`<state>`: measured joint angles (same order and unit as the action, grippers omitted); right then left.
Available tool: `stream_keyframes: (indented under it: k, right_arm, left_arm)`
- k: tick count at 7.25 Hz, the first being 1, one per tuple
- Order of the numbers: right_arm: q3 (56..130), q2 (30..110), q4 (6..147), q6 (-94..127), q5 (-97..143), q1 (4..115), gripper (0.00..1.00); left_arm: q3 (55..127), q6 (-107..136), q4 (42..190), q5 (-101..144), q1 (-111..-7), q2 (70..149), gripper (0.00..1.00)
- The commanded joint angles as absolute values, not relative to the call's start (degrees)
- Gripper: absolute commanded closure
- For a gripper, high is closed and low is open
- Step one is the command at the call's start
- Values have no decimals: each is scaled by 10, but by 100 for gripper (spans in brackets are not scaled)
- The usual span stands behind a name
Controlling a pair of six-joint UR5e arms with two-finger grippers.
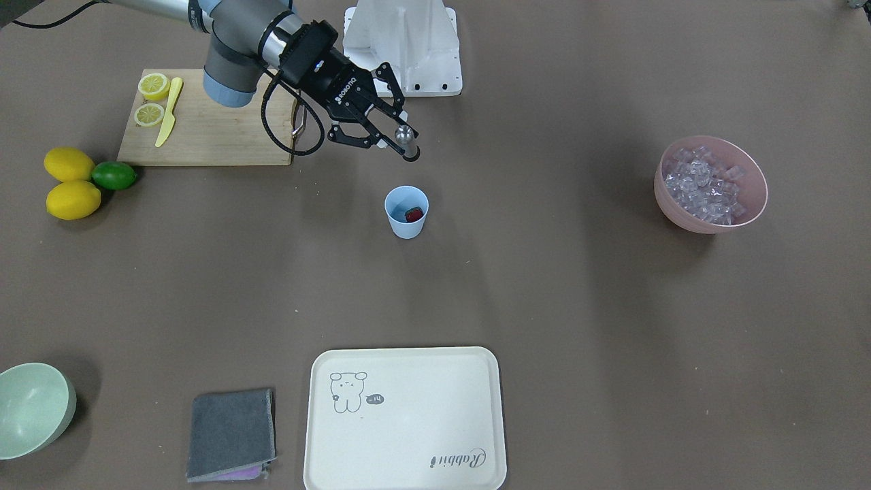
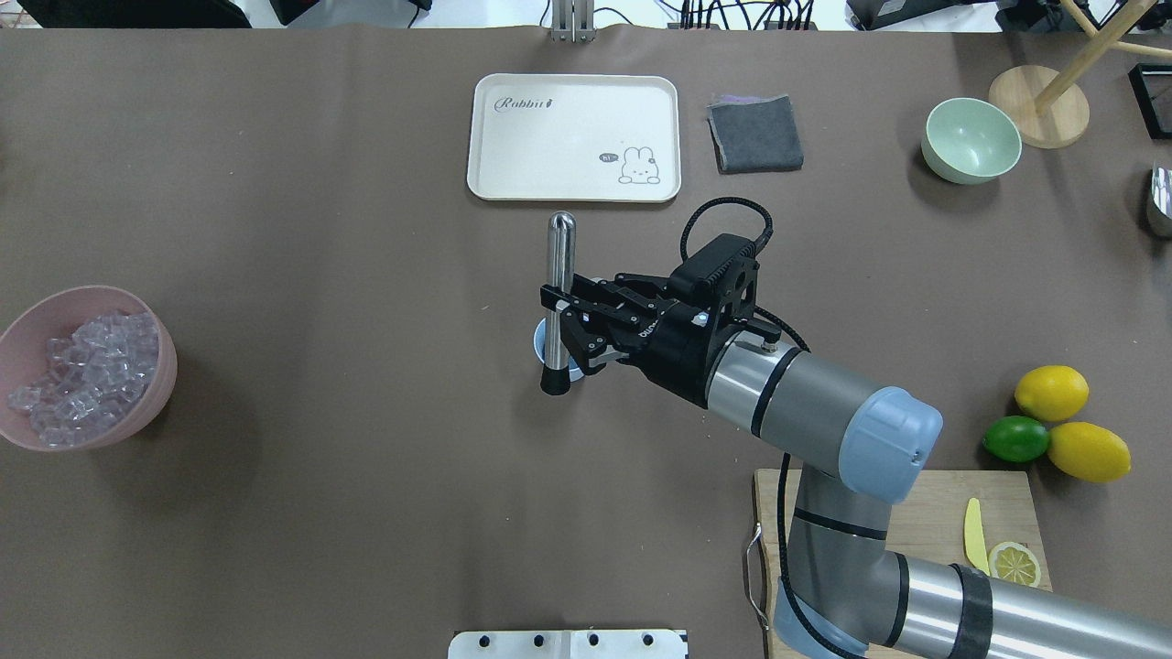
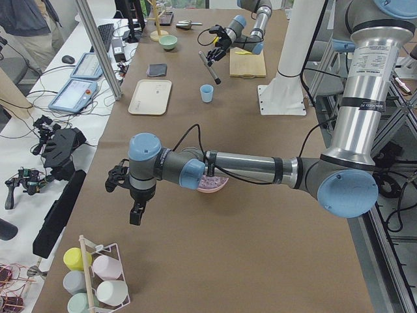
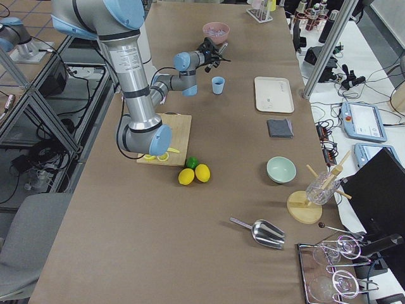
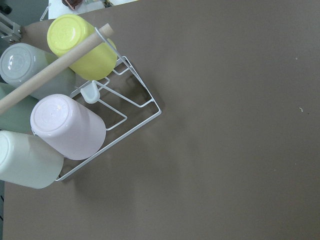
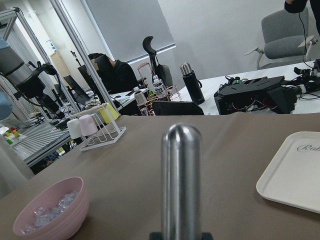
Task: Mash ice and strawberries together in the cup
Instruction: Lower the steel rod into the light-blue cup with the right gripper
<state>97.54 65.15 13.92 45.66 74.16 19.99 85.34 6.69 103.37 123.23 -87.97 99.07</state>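
One strawberry (image 1: pixel 414 214) is sitting inside the blue cup (image 1: pixel 401 228) on the table (image 1: pixel 544 286). Right claw (image 2: pixel 556 316) is pinching a metal masher (image 2: pixel 560 265), holding it tilted just above the cup. Ice (image 1: pixel 704 185) is sitting in the pink bowl (image 1: pixel 755 204), well apart. Left claw (image 3: pixel 135 220) state: open, empty.

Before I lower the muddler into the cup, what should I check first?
1. Grip on muddler: ok, right fingers are shut on it.
2. Cup upright: ok.
3. Strawberry in cup: ok.
4. Ice in cup: no. None shows there; the ice fills the pink bowl.
5. Muddler upright: not ok. It is tilted, held above the cup.
6. Left arm clear of the cup: ok, far off near the cup rack.
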Motion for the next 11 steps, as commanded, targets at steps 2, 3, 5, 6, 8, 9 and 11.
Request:
stream_keyframes:
  k: [2, 3, 5, 6, 8, 9, 11]
  right_arm:
    - [961, 650, 110, 440, 656, 194, 100]
    - [962, 651, 110, 437, 631, 194, 100]
    - [961, 644, 118, 374, 547, 177, 100]
    - [960, 636, 128, 362, 536, 171, 100]
    - [960, 613, 163, 357, 505, 163, 100]
    - [958, 612, 180, 350, 495, 162, 100]
    - [951, 599, 203, 350, 494, 158, 100]
  left_arm:
    - [853, 67, 1034, 1233, -880, 990, 3]
    - [853, 67, 1034, 1232, -880, 991, 3]
    - [851, 67, 1035, 1233, -880, 991, 3]
    - [850, 67, 1035, 1233, -880, 991, 3]
    - [850, 67, 1035, 1233, -880, 991, 3]
    - [849, 67, 1034, 1233, -880, 991, 3]
    - [846, 67, 1035, 1233, -880, 991, 3]
